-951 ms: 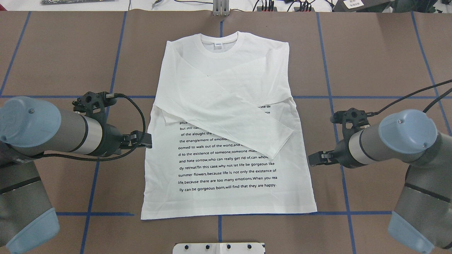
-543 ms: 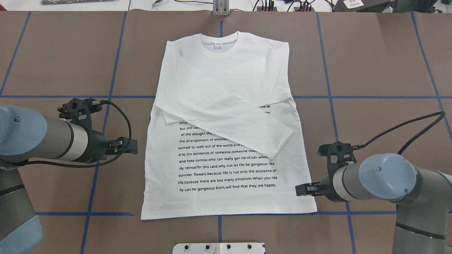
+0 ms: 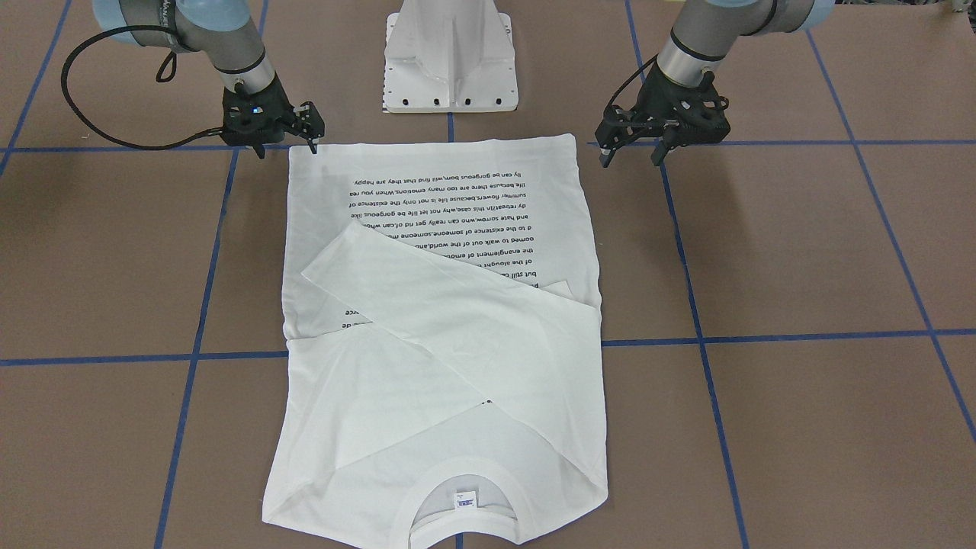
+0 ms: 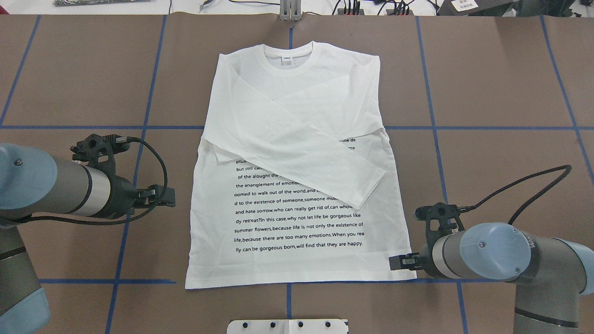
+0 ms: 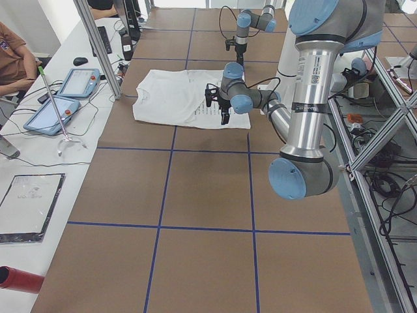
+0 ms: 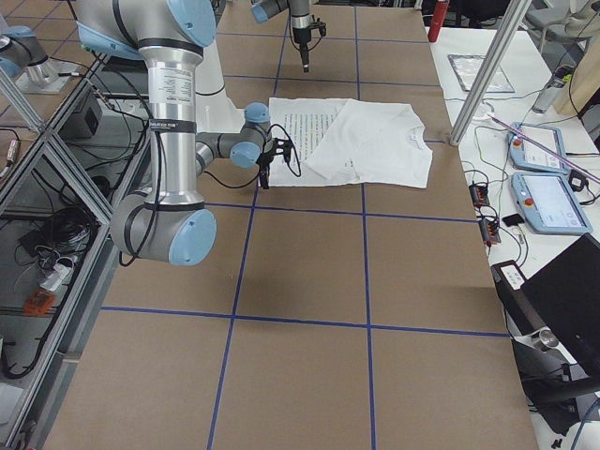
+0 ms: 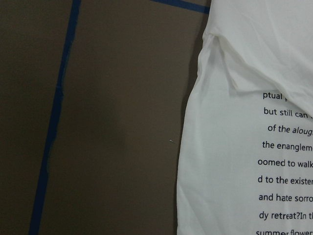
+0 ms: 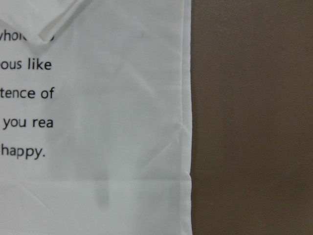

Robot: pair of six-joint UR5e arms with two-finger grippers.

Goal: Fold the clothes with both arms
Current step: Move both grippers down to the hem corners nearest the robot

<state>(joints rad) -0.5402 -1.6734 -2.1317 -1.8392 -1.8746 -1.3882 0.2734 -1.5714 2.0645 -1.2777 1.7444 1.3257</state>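
The white long-sleeved T-shirt (image 4: 297, 116) lies flat, print side up, collar at the far side, both sleeves folded across the chest. My left gripper (image 4: 169, 197) is open and empty, hovering over bare table just left of the shirt's left edge; in the front view (image 3: 631, 158) its fingers stand apart. My right gripper (image 4: 394, 262) is open and empty over the shirt's near right hem corner; it also shows in the front view (image 3: 287, 147). The left wrist view shows the shirt's left edge (image 7: 195, 122). The right wrist view shows the shirt's right edge.
The brown table carries a blue tape grid (image 4: 431, 127). The white pedestal base (image 3: 450, 61) stands just on the near side of the hem. Tablets (image 5: 71, 81), a metal post (image 5: 98, 45) and a seated person (image 5: 13, 55) are at the far side.
My left gripper has drawn back leftward from the shirt's edge. My right gripper has swung toward the near hem and now hangs over the shirt's right hem corner. The shirt has not moved.
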